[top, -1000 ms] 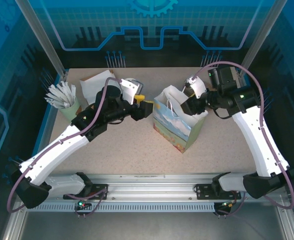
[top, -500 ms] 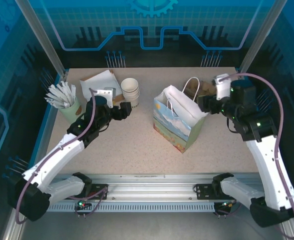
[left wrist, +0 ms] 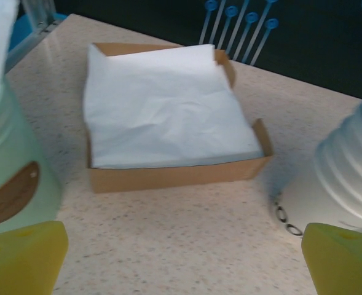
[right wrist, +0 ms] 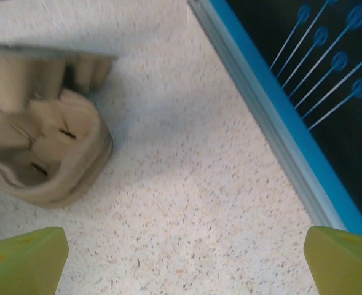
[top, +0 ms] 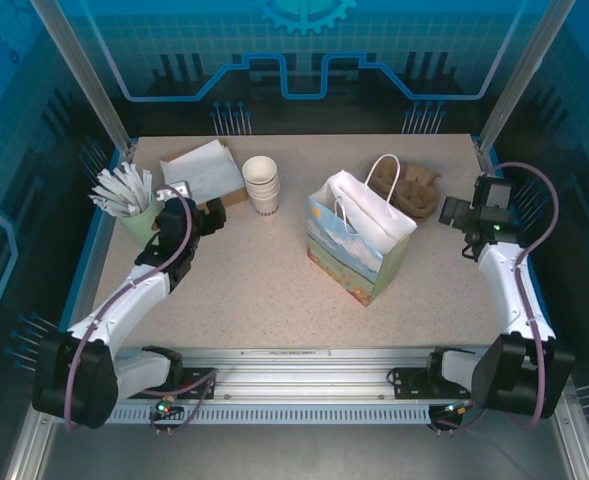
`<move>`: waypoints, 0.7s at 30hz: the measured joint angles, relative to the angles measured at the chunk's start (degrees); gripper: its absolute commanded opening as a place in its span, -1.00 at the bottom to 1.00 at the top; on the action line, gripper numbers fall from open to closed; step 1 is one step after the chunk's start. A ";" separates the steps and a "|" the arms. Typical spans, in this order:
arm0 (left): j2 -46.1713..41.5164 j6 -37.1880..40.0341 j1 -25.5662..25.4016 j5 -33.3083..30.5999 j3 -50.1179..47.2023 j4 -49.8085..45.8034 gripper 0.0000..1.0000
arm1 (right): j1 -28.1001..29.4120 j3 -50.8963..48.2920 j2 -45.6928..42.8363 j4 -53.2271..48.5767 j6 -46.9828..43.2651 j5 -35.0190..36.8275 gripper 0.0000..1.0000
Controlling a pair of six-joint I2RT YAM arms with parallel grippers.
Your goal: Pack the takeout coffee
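speckled tabletop (top: pixel 244 300) carries the bag (top: pixel 364 245) at frame centre, coffee judged hidden inside it, so packing looks complete; left gripper (left wrist: pixel 184 261) and right gripper (right wrist: pixel 184 261) both spread wide, empty.

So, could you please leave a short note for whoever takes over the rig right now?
Left gripper: open, empty, facing the brown cardboard tray of white napkins, beside the stack of white paper cups.
Right gripper: open, empty, by the beige pulp cup carrier.
Printed paper gift bag: upright mid-table, both arms clear of it.
Whether the lidded coffee cup is inside cannot be told from above; check first.
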 measured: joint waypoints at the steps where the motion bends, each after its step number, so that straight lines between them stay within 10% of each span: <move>1: 0.26 0.02 0.66 0.00 -0.39 0.31 0.97 | 0.00 -1.20 0.74 1.20 0.24 -0.17 1.00; 21: 13.16 15.34 3.45 5.81 -6.69 19.32 0.98 | 5.62 -27.23 1.99 42.01 -1.18 -2.38 1.00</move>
